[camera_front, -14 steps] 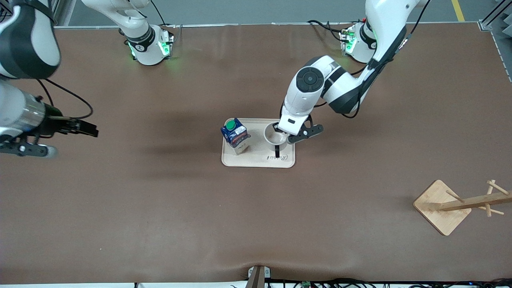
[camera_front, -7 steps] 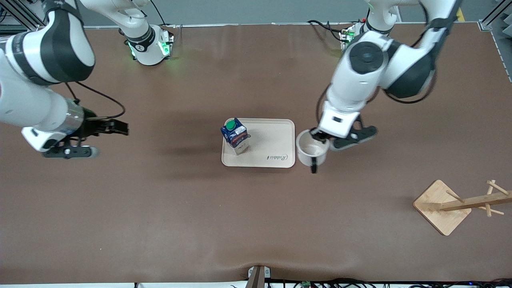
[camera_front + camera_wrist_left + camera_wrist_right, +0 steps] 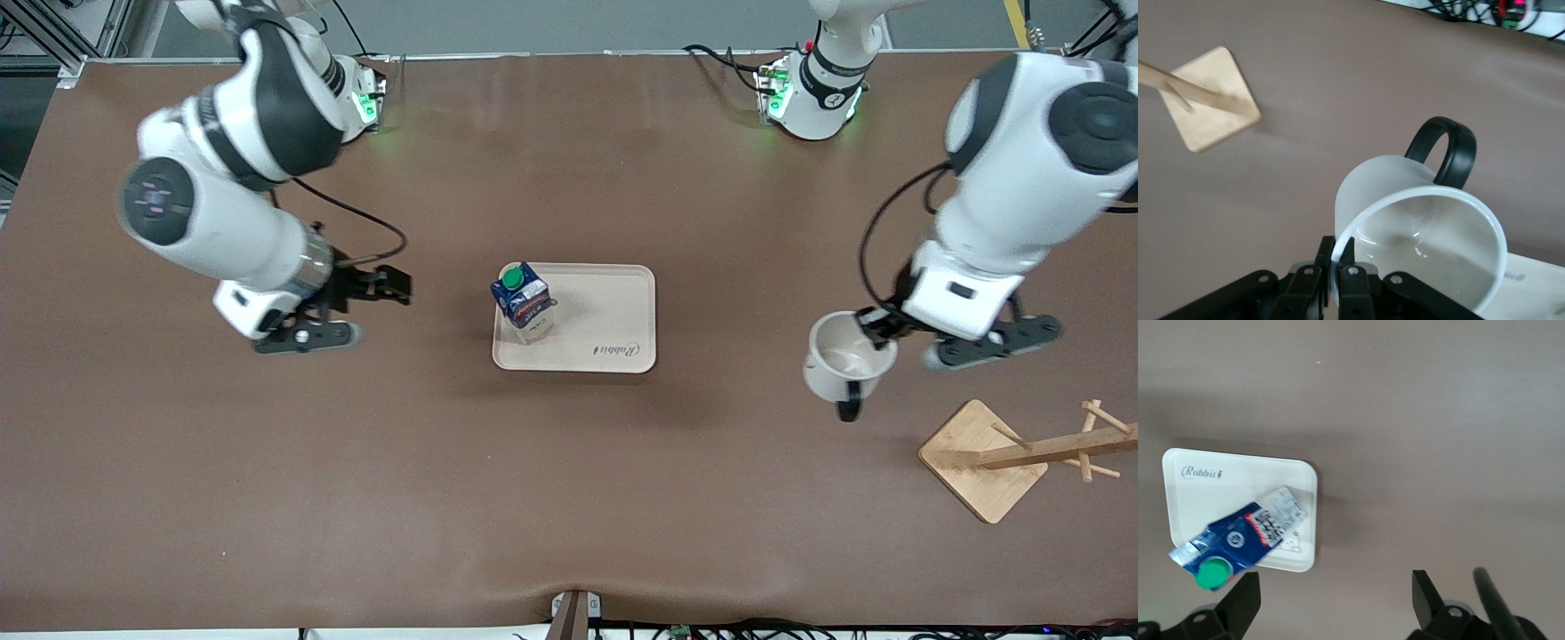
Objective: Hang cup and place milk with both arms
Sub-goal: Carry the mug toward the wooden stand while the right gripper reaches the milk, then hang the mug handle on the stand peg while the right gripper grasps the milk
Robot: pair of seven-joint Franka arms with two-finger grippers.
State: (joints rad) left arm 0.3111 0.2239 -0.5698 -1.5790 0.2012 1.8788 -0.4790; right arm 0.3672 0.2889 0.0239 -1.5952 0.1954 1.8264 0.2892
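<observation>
We see robotics lab bench, not home or kitchen. Wide brown matte table [image 3: 569, 498] fills front view. Two large white robot arms with black joint bands bolted at table's edge farthest from front camera, green-lit bases [image 3: 813, 93] glowing. Black cables [image 3: 711, 55] trail along that edge; more cables and connectors line edge nearest front camera. Grey floor with yellow line [image 3: 1018, 22] shows past table. We note only sparse props on it: beige plastic tray [image 3: 613, 311], pale wooden peg rack [image 3: 1013, 458].
</observation>
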